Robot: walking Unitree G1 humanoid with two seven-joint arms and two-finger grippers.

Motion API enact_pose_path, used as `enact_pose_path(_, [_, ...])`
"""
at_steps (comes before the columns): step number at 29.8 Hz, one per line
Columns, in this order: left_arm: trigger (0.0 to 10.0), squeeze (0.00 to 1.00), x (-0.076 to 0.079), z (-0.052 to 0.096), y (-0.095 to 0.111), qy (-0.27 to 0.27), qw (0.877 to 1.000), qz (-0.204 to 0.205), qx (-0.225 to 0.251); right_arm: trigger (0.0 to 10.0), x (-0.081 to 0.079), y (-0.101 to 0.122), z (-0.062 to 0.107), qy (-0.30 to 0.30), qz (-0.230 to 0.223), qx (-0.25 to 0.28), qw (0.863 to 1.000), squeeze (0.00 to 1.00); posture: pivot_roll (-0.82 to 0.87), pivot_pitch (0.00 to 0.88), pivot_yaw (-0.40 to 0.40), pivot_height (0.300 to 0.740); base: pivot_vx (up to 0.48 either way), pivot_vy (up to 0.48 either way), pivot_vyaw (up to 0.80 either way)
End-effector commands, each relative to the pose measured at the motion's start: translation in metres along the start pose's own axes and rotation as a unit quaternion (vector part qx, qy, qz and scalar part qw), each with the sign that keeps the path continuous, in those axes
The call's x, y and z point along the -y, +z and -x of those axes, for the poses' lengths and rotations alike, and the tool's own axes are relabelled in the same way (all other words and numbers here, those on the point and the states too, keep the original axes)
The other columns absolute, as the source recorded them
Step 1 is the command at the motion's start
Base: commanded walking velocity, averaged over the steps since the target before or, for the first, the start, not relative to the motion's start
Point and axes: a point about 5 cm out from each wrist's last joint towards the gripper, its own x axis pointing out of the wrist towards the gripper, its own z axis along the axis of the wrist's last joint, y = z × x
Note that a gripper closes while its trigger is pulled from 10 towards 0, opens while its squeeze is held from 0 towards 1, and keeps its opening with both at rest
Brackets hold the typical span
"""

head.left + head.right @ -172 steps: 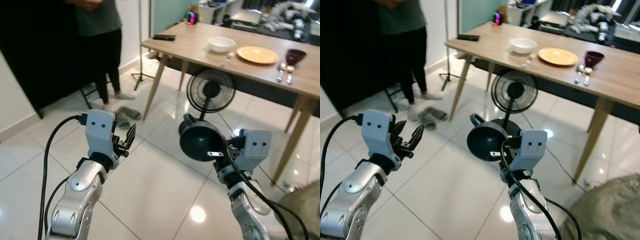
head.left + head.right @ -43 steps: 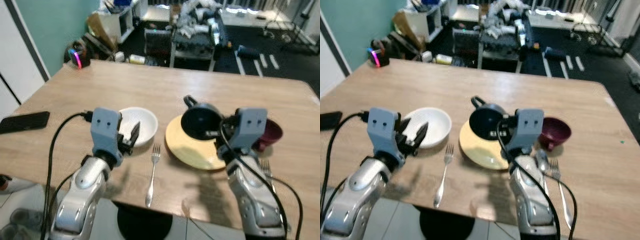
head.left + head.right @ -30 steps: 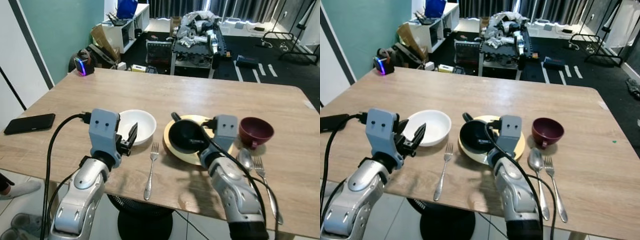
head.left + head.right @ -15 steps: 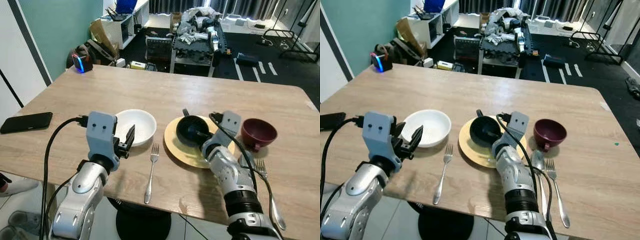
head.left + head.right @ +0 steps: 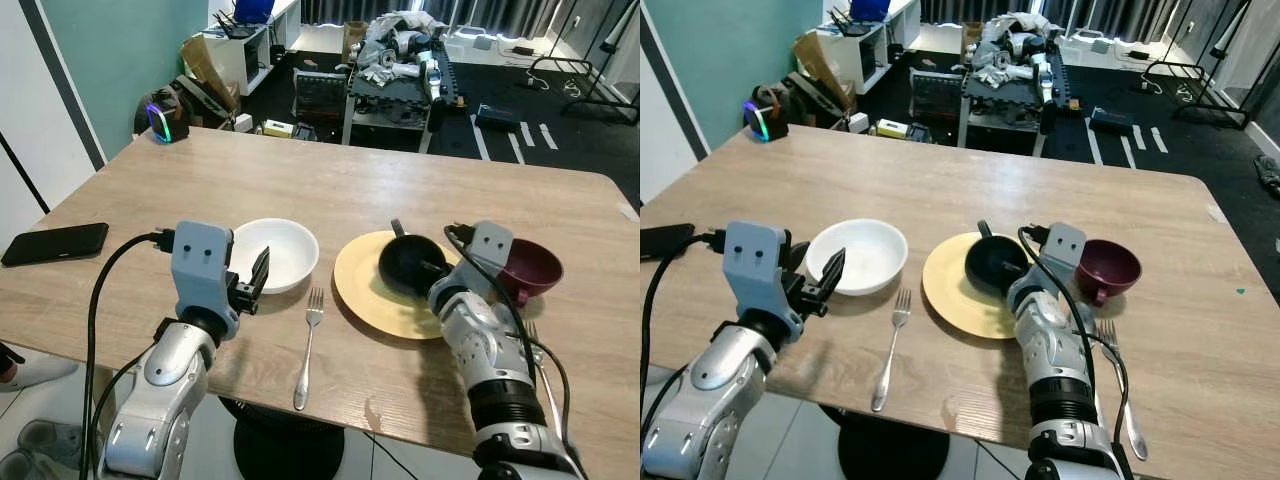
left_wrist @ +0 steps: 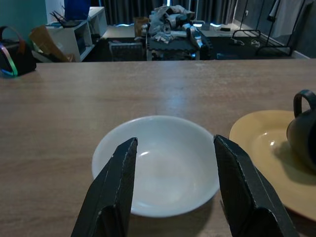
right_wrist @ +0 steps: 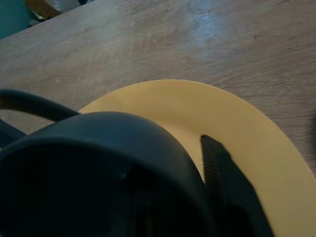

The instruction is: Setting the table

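**Black mug held on the yellow plate**

The right gripper [image 5: 432,268] is clamped on the rim of a black mug [image 5: 410,264], which sits on the right half of a yellow plate [image 5: 372,290] on the wooden table [image 5: 300,180]; one finger [image 7: 222,173] runs down the mug's outer wall. A maroon cup [image 5: 528,268] stands just right of the plate, with a spoon [image 5: 1087,330] and fork [image 5: 1120,385] in front of it. The left gripper [image 5: 250,285] hovers with its fingers [image 6: 118,182] spread apart, just before a white bowl [image 5: 278,250]. A second fork [image 5: 308,345] lies between bowl and plate. A black phone [image 5: 55,243] rests at the table's left edge.
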Motion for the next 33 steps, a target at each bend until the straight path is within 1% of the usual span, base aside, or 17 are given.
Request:
enact_pose_path(1, [10.0, 0.00, 0.000, -0.001, -0.004, -0.003, 1.000, 0.001, -0.011, 10.0, 0.003, 0.009, 0.001, -0.005, -0.004, 0.020, 1.000, 1.00, 0.02, 0.000, 0.061, 0.740, 0.000, 0.000, 0.00])
enact_pose_path(4, [10.0, 0.00, 0.000, -0.001, -0.004, -0.003, 1.000, 0.000, -0.011, 10.0, 0.002, 0.017, 0.003, -0.001, -0.004, 0.036, 0.999, 1.00, 0.03, 0.000, 0.064, 0.740, 0.000, 0.000, 0.00])
enact_pose_path(8, [10.0, 0.00, 0.000, 0.000, -0.003, -0.005, 1.000, -0.001, -0.011, 10.0, -0.007, 0.034, 0.008, 0.027, -0.012, 0.076, 0.997, 1.00, 0.03, 0.000, 0.067, 0.740, 0.000, 0.000, 0.00])
enact_pose_path(9, [10.0, 0.00, 0.000, -0.001, -0.003, -0.005, 1.000, -0.001, -0.011, 10.0, -0.011, 0.041, 0.011, 0.042, -0.016, 0.094, 0.995, 0.15, 0.02, 0.000, 0.069, 0.740, 0.000, 0.000, 0.00])
enact_pose_path(10, [10.0, 0.00, 0.000, -0.001, -0.003, -0.005, 1.000, -0.001, -0.011, 10.0, -0.011, 0.041, 0.011, 0.042, -0.016, 0.094, 0.995, 0.15, 0.02, 0.000, 0.069, 0.740, 0.000, 0.000, 0.00])
enact_pose_path(11, [10.0, 0.00, 0.000, -0.001, -0.003, -0.006, 1.000, -0.001, -0.011, 10.0, -0.015, 0.048, 0.014, 0.057, -0.017, 0.113, 0.992, 0.00, 0.03, 0.000, 0.069, 0.740, 0.000, 0.000, 0.00])
enact_pose_path(17, [10.0, 0.00, 0.000, -0.001, -0.002, -0.006, 1.000, -0.002, -0.010, 10.0, -0.017, 0.061, 0.021, 0.078, -0.008, 0.149, 0.986, 0.00, 0.03, 0.000, 0.070, 0.740, 0.000, 0.000, 0.00])
enact_pose_path(19, [10.0, 0.00, -0.001, -0.001, -0.002, -0.006, 1.000, -0.003, -0.010, 10.0, -0.013, 0.062, 0.026, 0.081, 0.022, 0.158, 0.984, 0.00, 0.03, 0.000, 0.072, 0.740, 0.000, 0.000, 0.00])
enact_pose_path(21, [10.0, 0.00, -0.001, -0.001, -0.002, -0.007, 1.000, -0.003, -0.009, 10.0, -0.011, 0.061, 0.028, 0.084, 0.031, 0.158, 0.983, 0.00, 0.03, 0.000, 0.072, 0.740, 0.000, 0.000, 0.00])
enact_pose_path(22, [10.0, 0.00, -0.001, -0.001, -0.002, -0.007, 1.000, -0.004, -0.009, 10.0, -0.012, 0.058, 0.030, 0.093, 0.049, 0.150, 0.983, 0.00, 0.03, 0.000, 0.071, 0.740, 0.000, 0.000, 0.00])
enact_pose_path(23, [10.0, 0.00, -0.001, -0.001, -0.002, -0.007, 1.000, -0.004, -0.009, 10.0, -0.012, 0.058, 0.030, 0.093, 0.049, 0.150, 0.983, 0.00, 0.03, 0.000, 0.071, 0.740, 0.000, 0.000, 0.00])
enact_pose_path(25, [10.0, 0.00, -0.001, -0.001, -0.002, -0.007, 1.000, -0.005, -0.009, 10.0, -0.018, 0.042, 0.035, 0.123, 0.095, 0.104, 0.982, 0.00, 0.03, 0.000, 0.070, 0.740, 0.000, 0.000, 0.00])
enact_pose_path(26, [10.0, 0.00, -0.001, -0.001, -0.002, -0.007, 1.000, -0.005, -0.009, 10.0, -0.018, 0.042, 0.035, 0.123, 0.095, 0.104, 0.982, 0.00, 0.03, 0.000, 0.070, 0.740, 0.000, 0.000, 0.00])
enact_pose_path(27, [10.0, 0.00, -0.001, -0.002, -0.002, -0.007, 1.000, -0.005, -0.009, 10.0, -0.021, 0.028, 0.038, 0.127, 0.099, 0.071, 0.984, 0.00, 0.03, 0.000, 0.068, 0.740, 0.000, 0.000, 0.00])
enact_pose_path(29, [10.0, 0.00, 0.000, -0.002, -0.002, -0.008, 1.000, -0.003, -0.009, 10.0, -0.020, 0.002, 0.041, 0.102, 0.082, 0.023, 0.991, 0.00, 0.02, 0.000, 0.064, 0.740, 0.000, 0.000, 0.00])
enact_pose_path(31, [10.0, 0.00, 0.000, -0.002, -0.002, -0.008, 1.000, -0.003, -0.009, 10.0, -0.020, 0.002, 0.041, 0.102, 0.082, 0.023, 0.991, 0.00, 0.02, 0.000, 0.064, 0.740, 0.000, 0.000, 0.00])
enact_pose_path(33, [10.0, 0.00, 0.001, -0.002, -0.002, -0.008, 1.000, -0.002, -0.008, 10.0, -0.019, -0.014, 0.041, 0.085, 0.084, 0.004, 0.993, 0.00, 0.03, 0.000, 0.063, 0.740, 0.000, 0.000, 0.00])
